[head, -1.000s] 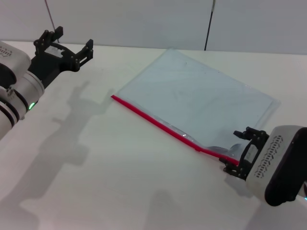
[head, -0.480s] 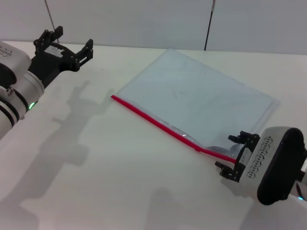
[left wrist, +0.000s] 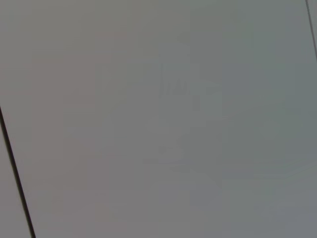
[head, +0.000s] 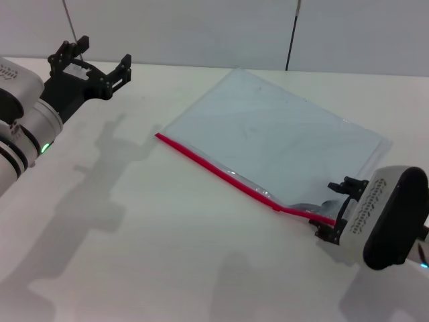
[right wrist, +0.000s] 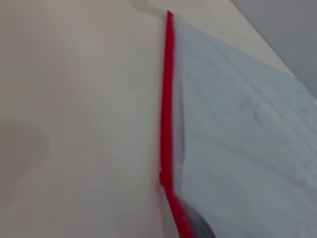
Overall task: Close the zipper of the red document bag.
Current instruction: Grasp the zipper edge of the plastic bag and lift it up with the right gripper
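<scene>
Head view: red document bag (head: 278,144) lies flat on the table (head: 134,235), right of centre, turned at an angle. Its zipper (head: 228,176) runs along the long edge facing the robot, from the far-left corner down to the near-right corner. Right wrist view looks straight along the zipper (right wrist: 167,99); a small knot on the strip is probably the slider (right wrist: 164,177), and the bag mouth beside it appears slightly raised, so that stretch is likely unclosed.

Right gripper (head: 337,209) sits low at the near-right end of the zipper, at or touching the bag corner, fingers pointing along the strip. Reads as positioned to pin that end or to reach the slider. The fingers are not clenched on anything.

Left gripper (head: 90,59) is raised over the table's far-left area, well apart from the bag, fingers spread, holding nothing. Looks parked.
</scene>
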Robot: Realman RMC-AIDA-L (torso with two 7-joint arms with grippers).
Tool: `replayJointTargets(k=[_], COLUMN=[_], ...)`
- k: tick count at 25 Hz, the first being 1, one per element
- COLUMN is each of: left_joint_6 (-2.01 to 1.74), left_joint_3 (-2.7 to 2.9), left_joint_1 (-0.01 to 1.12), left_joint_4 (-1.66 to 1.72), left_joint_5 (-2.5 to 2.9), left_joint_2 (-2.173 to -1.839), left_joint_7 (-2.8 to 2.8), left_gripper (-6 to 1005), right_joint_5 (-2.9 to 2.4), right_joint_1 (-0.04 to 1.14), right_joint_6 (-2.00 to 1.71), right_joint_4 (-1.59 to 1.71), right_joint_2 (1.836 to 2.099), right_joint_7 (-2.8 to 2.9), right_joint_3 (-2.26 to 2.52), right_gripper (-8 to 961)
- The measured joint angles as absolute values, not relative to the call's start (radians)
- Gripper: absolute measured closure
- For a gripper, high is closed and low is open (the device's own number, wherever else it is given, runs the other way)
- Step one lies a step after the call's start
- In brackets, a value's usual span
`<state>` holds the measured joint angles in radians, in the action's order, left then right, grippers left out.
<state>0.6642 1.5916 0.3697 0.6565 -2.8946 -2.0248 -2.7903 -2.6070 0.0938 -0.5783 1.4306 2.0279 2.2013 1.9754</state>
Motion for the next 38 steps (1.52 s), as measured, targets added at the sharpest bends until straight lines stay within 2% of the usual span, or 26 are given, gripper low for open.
replayJointTargets(k=[16,27,32,38], left_joint_6=[0.662,0.666,0.667,0.667], left_joint_3=[1.596,1.598,1.599,1.598], left_joint_1=[0.373,0.375,0.375,0.373], left_joint_4=[0.657,0.656,0.657,0.659], left_joint_5=[-2.895,-2.895,-2.894,-2.893], left_joint_2=[-2.026,-2.026,-2.028,-2.028], left_joint_7=[-2.790,-2.790,-2.790,-2.790], left_gripper=[155,157,158,159], right_joint_5=[-2.608,-2.608,-2.608,-2.608], right_joint_1=[0.148,0.211,0.231,0.245], right_joint_6=[-0.570,-0.569,-0.567,-0.564], right_joint_4=[1.391,1.331,1.309,1.303], right_joint_2=[2.028,2.029,2.029,2.028], right_joint_7=[2.218,2.232,2.244,2.266], right_joint_3=[1.963,1.959,1.958,1.953], right_gripper=[297,383,382,477])
